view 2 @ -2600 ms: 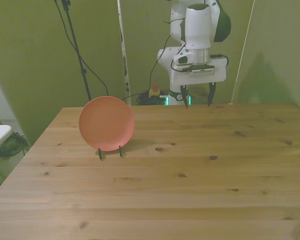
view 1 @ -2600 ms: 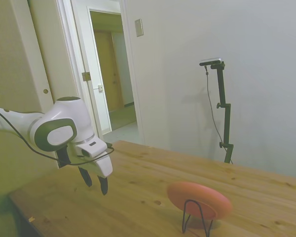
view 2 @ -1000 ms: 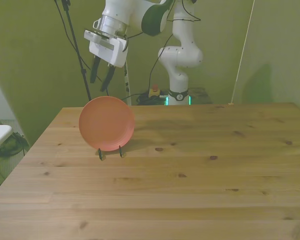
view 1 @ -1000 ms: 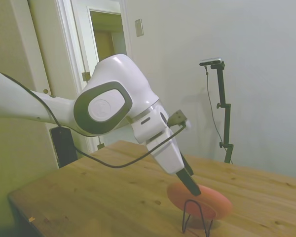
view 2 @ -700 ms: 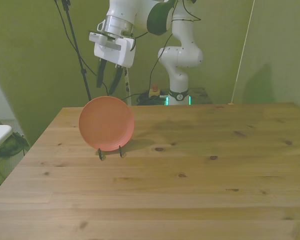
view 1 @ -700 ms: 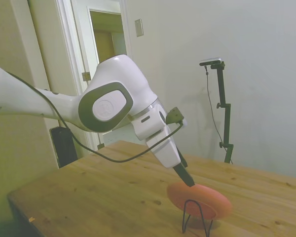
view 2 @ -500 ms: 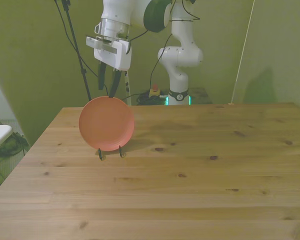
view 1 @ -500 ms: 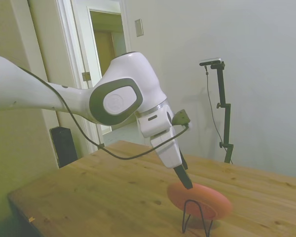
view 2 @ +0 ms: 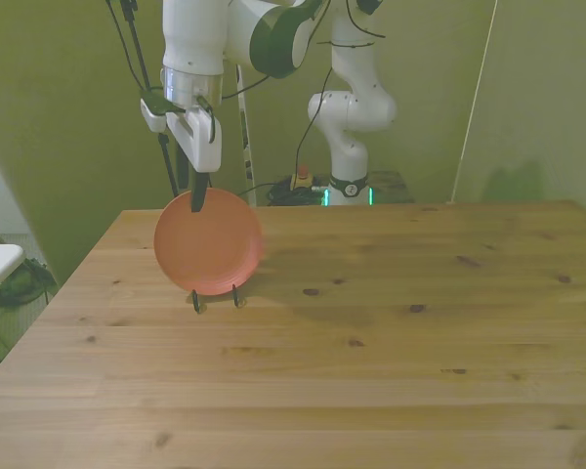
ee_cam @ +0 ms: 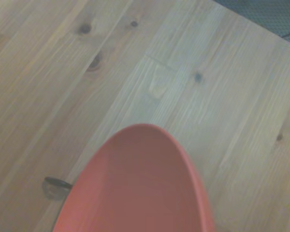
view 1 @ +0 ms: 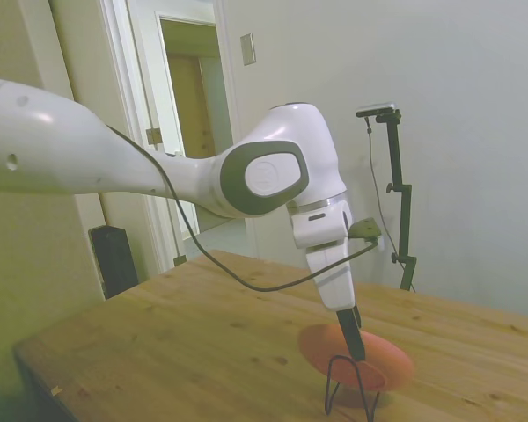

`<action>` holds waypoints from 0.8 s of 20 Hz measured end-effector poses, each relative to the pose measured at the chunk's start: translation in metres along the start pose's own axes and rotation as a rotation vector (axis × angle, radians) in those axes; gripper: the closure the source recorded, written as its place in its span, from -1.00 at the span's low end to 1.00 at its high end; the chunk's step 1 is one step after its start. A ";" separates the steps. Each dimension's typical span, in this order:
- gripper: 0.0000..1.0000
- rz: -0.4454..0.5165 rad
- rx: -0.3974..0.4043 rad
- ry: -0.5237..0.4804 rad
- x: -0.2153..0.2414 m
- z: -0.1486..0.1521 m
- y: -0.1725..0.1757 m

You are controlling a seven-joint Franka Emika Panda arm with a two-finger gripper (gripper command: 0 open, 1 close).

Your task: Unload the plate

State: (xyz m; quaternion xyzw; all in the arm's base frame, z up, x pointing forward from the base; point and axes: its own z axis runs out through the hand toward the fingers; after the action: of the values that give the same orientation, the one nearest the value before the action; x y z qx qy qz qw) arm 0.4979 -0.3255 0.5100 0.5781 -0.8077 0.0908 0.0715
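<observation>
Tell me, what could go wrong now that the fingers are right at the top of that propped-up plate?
The plate stands nearly upright on a thin wire stand, so a nudge from the gripper at its top rim could tip it off onto the table. The stand looks light and might be dragged along when the plate is lifted. A grip on the rim alone could let the plate swing or slip.

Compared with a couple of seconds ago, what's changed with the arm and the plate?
The end effector swung from the front view's right across to the left and reached the top rim of the plate. It isn't gripping the plate yet. The plate stays propped on its wire stand, unmoved.
</observation>
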 end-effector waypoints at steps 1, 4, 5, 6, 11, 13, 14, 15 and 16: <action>-1.00 0.000 -0.023 -0.006 -0.002 0.001 -0.005; -1.00 -0.004 -0.100 -0.028 -0.011 0.003 -0.013; -1.00 -0.005 -0.125 -0.032 -0.013 0.004 -0.014; -1.00 -0.008 -0.148 -0.034 -0.015 0.006 -0.016; -1.00 -0.008 -0.227 -0.034 -0.017 0.011 -0.022; 1.00 -0.005 -0.255 -0.032 -0.016 0.015 -0.025; 1.00 -0.004 -0.263 -0.031 -0.016 0.017 -0.027; 1.00 -0.002 -0.272 -0.030 -0.016 0.019 -0.028; 1.00 -0.001 -0.276 -0.028 -0.015 0.021 -0.029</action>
State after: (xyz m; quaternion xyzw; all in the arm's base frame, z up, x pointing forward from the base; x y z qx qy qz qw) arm 0.5305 -0.3257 0.4882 0.5645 -0.8131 -0.0294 0.1392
